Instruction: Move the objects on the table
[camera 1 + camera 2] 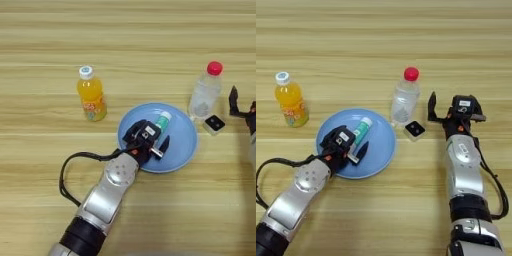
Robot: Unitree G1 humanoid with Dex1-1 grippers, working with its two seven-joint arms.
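A white tube with a green label (361, 129) lies on a blue plate (381, 146). My left gripper (348, 142) hovers over the plate's near-left part, open, its fingers spread on either side of the tube's lower end, which it partly hides. A clear plastic bottle with a red cap (404, 99) stands upright just right of the plate. A small white cube with a black top (415, 130) sits on the table (406, 40) in front of the bottle. My right gripper (453, 112) is open, a little right of the cube and bottle, touching neither.
An orange juice bottle with a white cap (91, 100) stands upright left of the plate. A black cable (67, 172) loops off my left forearm onto the table.
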